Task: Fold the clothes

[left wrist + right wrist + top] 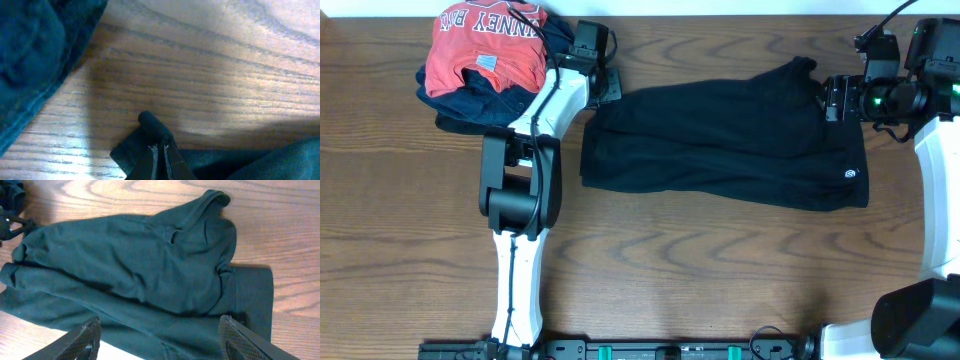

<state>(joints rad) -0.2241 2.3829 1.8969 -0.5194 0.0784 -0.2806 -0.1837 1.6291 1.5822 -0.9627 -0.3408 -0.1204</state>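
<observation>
**Q:** Grippers?
**A:** The left gripper [159, 151] is seen pressed almost together at the far-left corner of the shirt [720, 140]. A bit of black cloth appears to be pinched, though this is judged from the wrist view only. The right gripper [160, 342] is held spread wide with nothing gripped, well above the shirt's right end.

**Q:** Where is the shirt, and how far along is the task?
**A:** The shirt is laid on the table [720, 280] between the two arms, stretched out as a long band. One lengthwise fold seems to be in place, but the upper layer is bunched and wrinkled. No cross fold is seen. The task is judged about midway at best: smoothing and the crosswise folds are left to be done.

**Q:** Any writing?
**A:** A small round white logo [850, 175] is seen near the shirt's lower right corner, but it cannot be read. No inner label is visible. The red shirt [485, 40], piled on the navy garment [470, 105] at the far left, is printed with white letters lying upside down. "NNEY" can be made out and the rest cannot. A small grey tag on it is too small to read.
</observation>
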